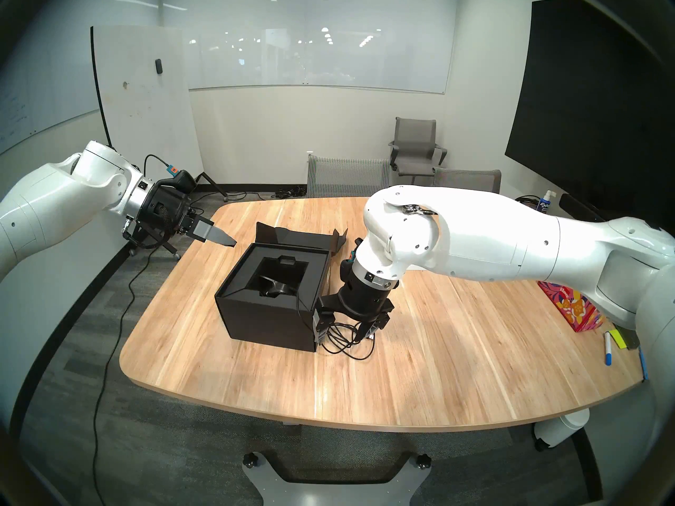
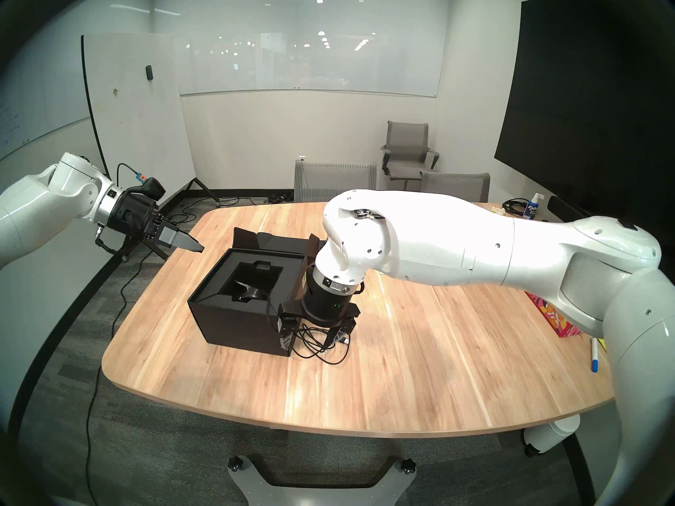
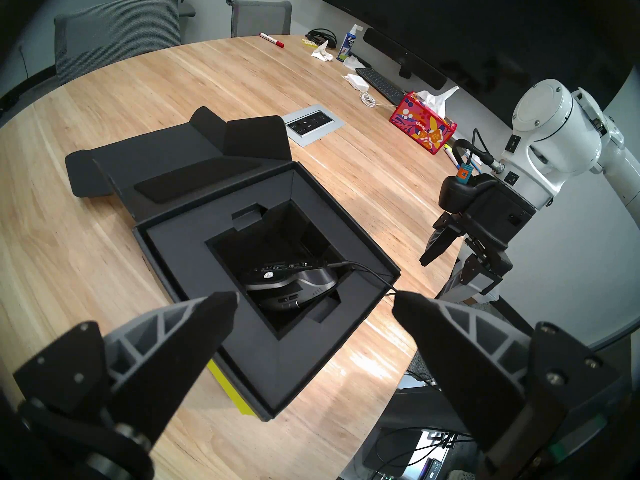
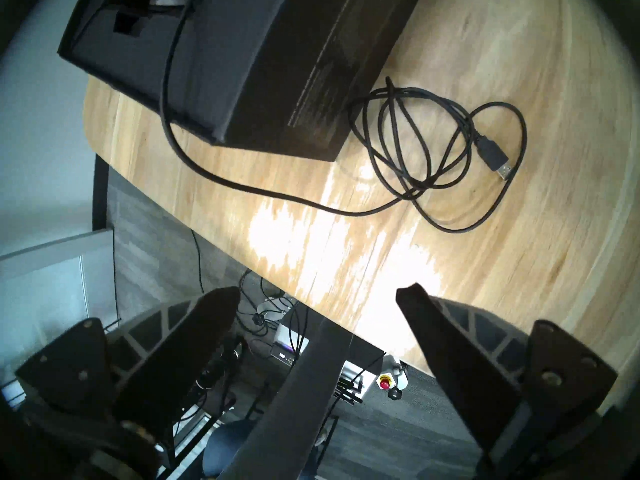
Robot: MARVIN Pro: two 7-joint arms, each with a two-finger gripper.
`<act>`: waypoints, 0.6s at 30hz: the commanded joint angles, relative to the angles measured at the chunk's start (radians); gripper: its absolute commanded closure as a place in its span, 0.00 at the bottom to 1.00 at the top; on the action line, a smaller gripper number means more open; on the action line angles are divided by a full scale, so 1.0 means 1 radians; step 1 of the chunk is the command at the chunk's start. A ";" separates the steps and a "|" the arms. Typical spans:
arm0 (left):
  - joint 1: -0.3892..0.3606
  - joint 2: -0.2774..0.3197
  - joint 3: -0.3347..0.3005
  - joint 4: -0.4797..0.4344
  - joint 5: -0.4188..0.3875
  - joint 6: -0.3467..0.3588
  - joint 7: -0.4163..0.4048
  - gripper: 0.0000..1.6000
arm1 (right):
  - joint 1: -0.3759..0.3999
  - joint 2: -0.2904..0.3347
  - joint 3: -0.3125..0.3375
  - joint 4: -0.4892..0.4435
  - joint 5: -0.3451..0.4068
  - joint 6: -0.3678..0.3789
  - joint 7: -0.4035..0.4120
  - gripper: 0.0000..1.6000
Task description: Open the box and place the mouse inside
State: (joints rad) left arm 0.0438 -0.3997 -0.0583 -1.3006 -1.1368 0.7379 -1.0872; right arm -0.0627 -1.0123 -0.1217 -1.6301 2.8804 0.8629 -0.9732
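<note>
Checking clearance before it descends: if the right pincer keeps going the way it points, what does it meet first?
Probably the coiled thin black mouse cable lying on the wooden table beside the matte black cardboard box; the open right pincer hangs just over it, though the depth is unclear.

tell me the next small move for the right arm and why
Probably lower the open right pincer onto the coiled cable and close: the mouse already sits in the open box, but its cable trails over the rim onto the table.
</note>
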 commanded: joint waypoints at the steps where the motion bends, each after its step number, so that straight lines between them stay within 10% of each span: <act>1: -0.018 0.000 -0.014 -0.002 -0.006 -0.002 -0.011 0.00 | 0.094 -0.004 -0.054 0.013 -0.001 0.075 -0.078 0.00; 18: -0.019 0.000 -0.014 -0.002 -0.006 -0.002 -0.014 0.00 | 0.225 -0.074 -0.261 0.078 -0.001 0.097 0.020 0.00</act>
State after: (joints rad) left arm 0.0438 -0.3997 -0.0581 -1.3006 -1.1369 0.7379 -1.0874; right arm 0.0786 -1.0506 -0.3341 -1.5795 2.8803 0.9595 -0.8712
